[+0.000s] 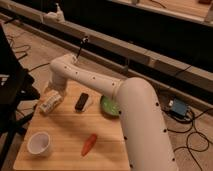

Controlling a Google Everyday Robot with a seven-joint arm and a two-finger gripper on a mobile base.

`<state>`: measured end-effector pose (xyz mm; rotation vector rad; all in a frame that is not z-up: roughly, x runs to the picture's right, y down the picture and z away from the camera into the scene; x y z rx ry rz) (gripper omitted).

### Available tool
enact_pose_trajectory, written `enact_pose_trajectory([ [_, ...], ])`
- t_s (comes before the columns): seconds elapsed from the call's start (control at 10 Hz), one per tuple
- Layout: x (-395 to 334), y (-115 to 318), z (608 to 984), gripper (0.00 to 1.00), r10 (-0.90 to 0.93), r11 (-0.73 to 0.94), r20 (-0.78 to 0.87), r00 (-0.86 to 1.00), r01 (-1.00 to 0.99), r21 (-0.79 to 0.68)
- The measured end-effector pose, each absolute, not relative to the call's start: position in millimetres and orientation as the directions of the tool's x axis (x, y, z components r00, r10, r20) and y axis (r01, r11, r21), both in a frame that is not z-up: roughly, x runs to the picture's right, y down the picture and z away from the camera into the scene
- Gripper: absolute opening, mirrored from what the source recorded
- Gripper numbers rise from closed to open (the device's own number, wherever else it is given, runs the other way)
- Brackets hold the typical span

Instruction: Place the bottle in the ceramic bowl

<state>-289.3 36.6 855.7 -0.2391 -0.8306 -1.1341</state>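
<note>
The arm point(95, 82) reaches across the far side of the wooden surface point(65, 127) and bends down at its left end. There the fingers point(55, 95) stand spread apart, gripping nothing. The bottle point(49, 105) lies on its side directly beneath them, at the surface's left edge, with its label facing up. Whether the fingertips already touch it cannot be made out.

To the right of the fingers, a short way off, lies a black-and-white block point(82, 101). Farther right, past that block, sits the ceramic bowl point(107, 105), glossy green and partly covered by the thick white forearm. It is well apart from the bottle.

Toward the near edge from the fingers stands a white cup point(39, 143). An orange-red, carrot-shaped piece point(89, 144) lies to the right of the cup. Far to the right of the fingers, beyond the surface, a small blue box point(178, 108) rests on the floor.
</note>
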Motion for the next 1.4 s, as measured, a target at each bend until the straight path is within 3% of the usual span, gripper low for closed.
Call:
enact_pose_trajectory([
  [1.0, -326, 69, 934, 0.6, -0.549, 0.496, 0.818, 0.173, 0.855, 0.152],
  [1.4, -334, 81, 947, 0.21, -0.516, 0.491, 0.843, 0.155, 0.859, 0.142],
])
